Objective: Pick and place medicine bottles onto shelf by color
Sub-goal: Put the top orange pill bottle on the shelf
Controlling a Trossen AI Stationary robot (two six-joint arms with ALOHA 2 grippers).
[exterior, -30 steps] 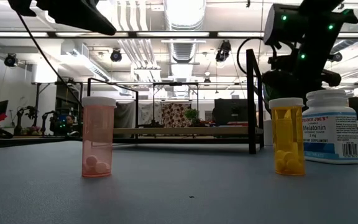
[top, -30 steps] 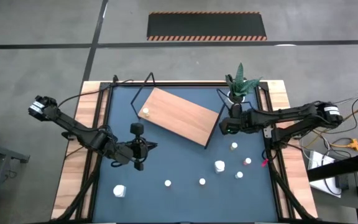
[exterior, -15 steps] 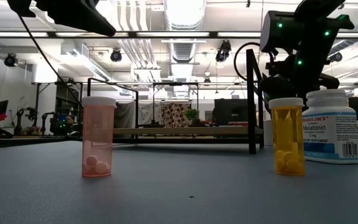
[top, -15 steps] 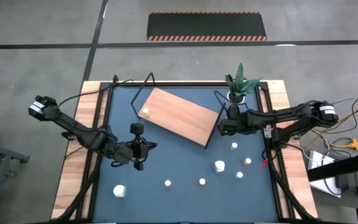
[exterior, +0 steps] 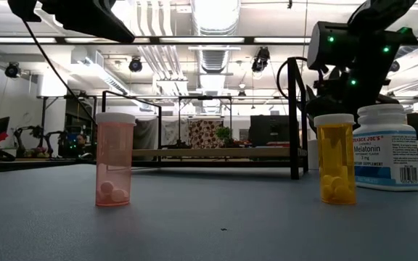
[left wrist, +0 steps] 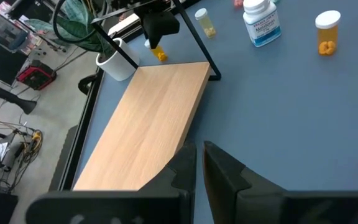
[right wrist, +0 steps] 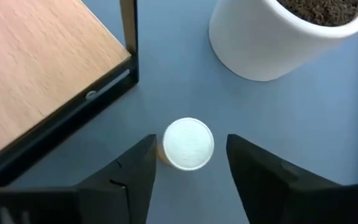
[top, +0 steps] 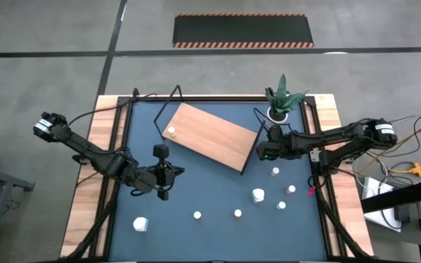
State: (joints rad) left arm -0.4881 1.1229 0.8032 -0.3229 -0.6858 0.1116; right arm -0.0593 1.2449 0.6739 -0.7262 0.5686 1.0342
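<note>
So the bottle in play is a small white-capped one (right wrist: 188,143), standing upright on the dark blue tabletop (top: 210,234) just off the back right corner of the shelf (top: 214,137), between that corner and the white plant pot (top: 280,111). From the left wrist view its body looks orange-yellow. The right gripper (top: 267,151) is down over it with a finger on either side, jaws about half spread, and there's a sliver of blue showing on both sides of the cap, so it isn't gripping anything.

Counting from the overhead: one bottle (top: 172,132) stands on the wooden board, near its left end, and that's the only one up there. Seven more stand loose on the table in front of the shelf: five small ones and two bigger white ones (top: 258,195) (top: 140,223). With the one under the gripper that makes nine I can count (colours are hard to call from above).

The low view shows three of them up close: a pinkish bottle (exterior: 115,159), an orange one (exterior: 335,158), and a white melatonin bottle (exterior: 387,147) just beside the orange.

The left gripper (left wrist: 199,163) hangs over the table's left half, in front of the shelf, fingers pressed together and holding nothing
</note>
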